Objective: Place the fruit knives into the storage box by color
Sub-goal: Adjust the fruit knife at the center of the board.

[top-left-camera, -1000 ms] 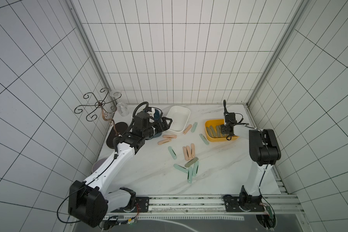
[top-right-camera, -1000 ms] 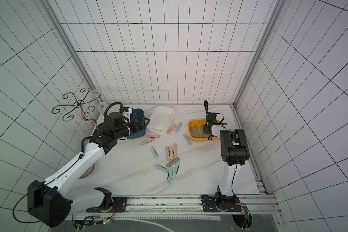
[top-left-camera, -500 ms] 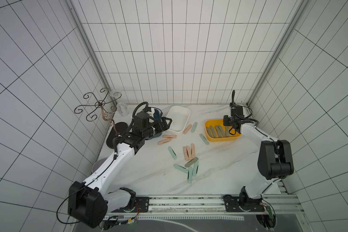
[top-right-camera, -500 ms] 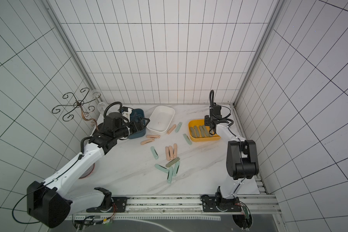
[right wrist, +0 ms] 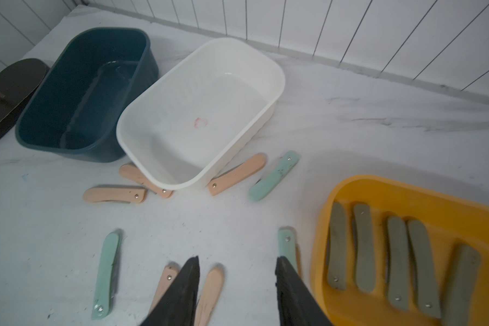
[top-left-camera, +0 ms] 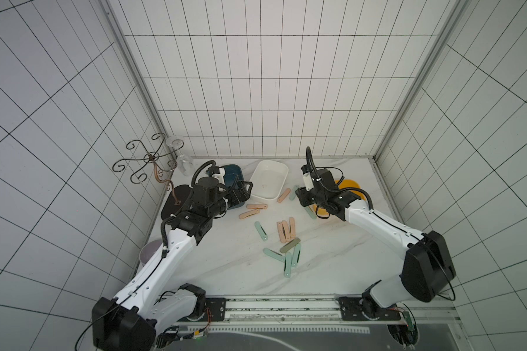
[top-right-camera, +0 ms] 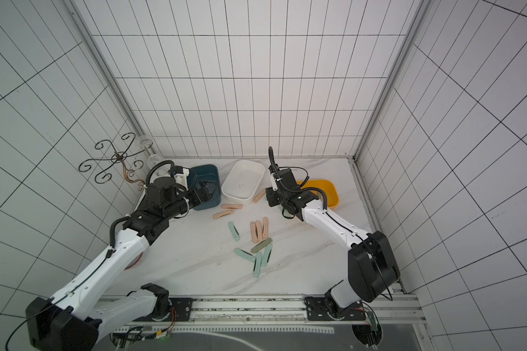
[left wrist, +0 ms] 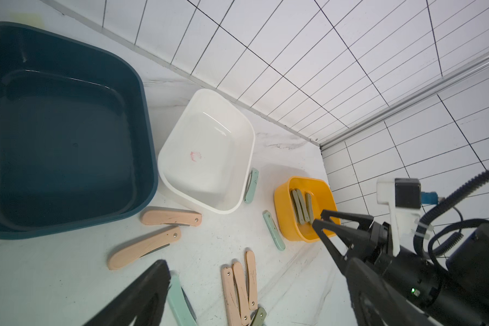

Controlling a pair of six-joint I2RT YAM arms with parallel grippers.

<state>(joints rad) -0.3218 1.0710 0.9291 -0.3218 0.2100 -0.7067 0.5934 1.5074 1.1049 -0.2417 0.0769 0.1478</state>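
The right gripper (right wrist: 236,259) is no longer down over the shallow yellow plastic box (right wrist: 350,186), where it hung a second ago. It has swung off the rim toward the middle of the white marble table (right wrist: 378,135), and its jaws have widened a little on the way. Five olive-grey folded knives (right wrist: 363,248) lie side by side in that box, so this delivery looks finished and the arm seems to be heading for its next pick. The loose knives lie where they lay, and the left arm has shifted a little to the left.

The right jaws stand partly open, with nothing between them, and touch nothing. Below them lie two peach-pink folded knives (right wrist: 212,285), and a mint-green folded knife (right wrist: 287,244) sits just beside the yellow box's wall. The left gripper (top-left-camera: 246,190) hovers by the deep dark-blue plastic box (top-left-camera: 230,173), jaws wide apart and empty. That box and the white plastic box (top-left-camera: 286,173) beside it hold no knives yet. The peach and mint ones are all on the table, with a single olive-grey knife (top-left-camera: 289,245) in the central heap
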